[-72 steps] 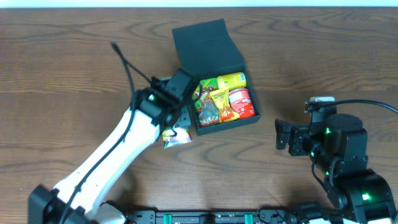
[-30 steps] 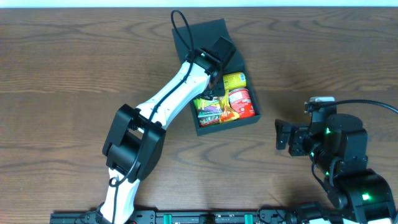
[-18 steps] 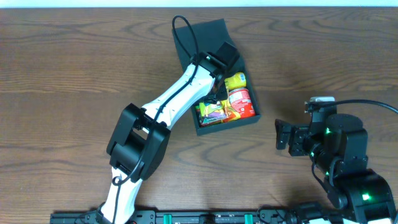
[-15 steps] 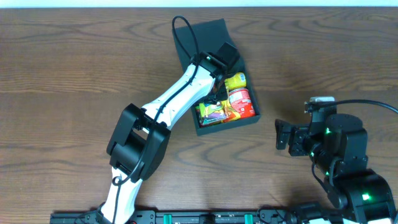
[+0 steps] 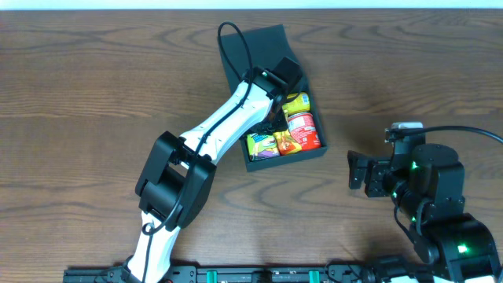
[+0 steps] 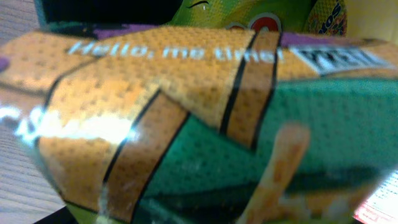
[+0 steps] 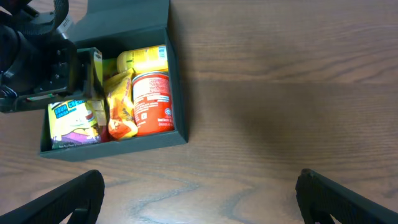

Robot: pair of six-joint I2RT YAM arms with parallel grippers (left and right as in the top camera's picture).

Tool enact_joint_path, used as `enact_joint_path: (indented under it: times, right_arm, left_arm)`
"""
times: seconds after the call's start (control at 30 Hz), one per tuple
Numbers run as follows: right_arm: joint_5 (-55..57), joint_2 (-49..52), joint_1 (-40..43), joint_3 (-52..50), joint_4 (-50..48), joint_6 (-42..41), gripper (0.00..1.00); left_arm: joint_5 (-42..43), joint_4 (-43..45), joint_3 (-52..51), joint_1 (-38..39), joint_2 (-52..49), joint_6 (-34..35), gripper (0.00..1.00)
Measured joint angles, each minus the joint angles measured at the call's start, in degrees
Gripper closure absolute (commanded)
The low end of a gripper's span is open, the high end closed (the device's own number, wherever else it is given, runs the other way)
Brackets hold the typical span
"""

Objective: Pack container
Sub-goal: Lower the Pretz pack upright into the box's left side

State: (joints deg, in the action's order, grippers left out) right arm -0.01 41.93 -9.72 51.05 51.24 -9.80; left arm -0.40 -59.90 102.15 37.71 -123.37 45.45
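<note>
The dark teal-grey container (image 5: 287,159) stands mid-table with its lid (image 5: 255,51) open behind it. Inside lie a yellow can (image 5: 297,102), a red can (image 5: 305,130), an orange packet (image 5: 285,142) and a yellow-green packet (image 5: 262,145). My left gripper (image 5: 274,112) reaches down into the box's rear left part. An orange-and-green packet (image 6: 186,112) fills the left wrist view and hides its fingers. In the right wrist view the left gripper (image 7: 78,68) sits against an upright packet edge (image 7: 97,71) inside the container (image 7: 112,144). My right gripper (image 7: 202,199) is open over bare wood, right of the box.
The left arm (image 5: 212,130) stretches diagonally from the front edge across the box's left wall. The right arm's base (image 5: 336,273) sits at the front right. Brown wood table (image 5: 94,94) surrounds the box on all sides.
The left gripper stays inside the box. The packet at the box's front left has shifted and now shows a yellow face with a blue label. The right arm has not moved.
</note>
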Motion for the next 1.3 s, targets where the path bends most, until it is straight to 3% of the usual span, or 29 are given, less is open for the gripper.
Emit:
enact_joint_path:
  times: [0.43,0.73,0.97,1.07,1.13,1.2,1.3]
  right_arm:
    - [0.0,0.0,0.0,0.0,0.0,0.0,0.01]
    - [0.0,0.0,0.0,0.0,0.0,0.0,0.01]
    - [0.0,0.0,0.0,0.0,0.0,0.0,0.01]
    - [0.0,0.0,0.0,0.0,0.0,0.0,0.01]
    - [0.0,0.0,0.0,0.0,0.0,0.0,0.01]
    - [0.0,0.0,0.0,0.0,0.0,0.0,0.01]
    - [0.0,0.0,0.0,0.0,0.0,0.0,0.01]
  left_arm:
    - [-0.4,-2.5,3.8,0.0,0.0,-0.2,0.26]
    - [-5.5,-8.3,9.1,0.0,0.0,-0.3,0.22]
    - [-5.8,-8.7,9.6,0.0,0.0,-0.2,0.3]
    - [-5.2,-8.4,11.1,0.0,0.0,-0.5,0.48]
    - [-4.8,-6.3,12.8,0.2,0.0,-2.4,0.78]
    - [-4.6,-4.4,13.7,0.6,0.0,-4.0,0.92]
    - [-4.5,-3.4,13.9,1.5,0.0,-7.0,0.94]
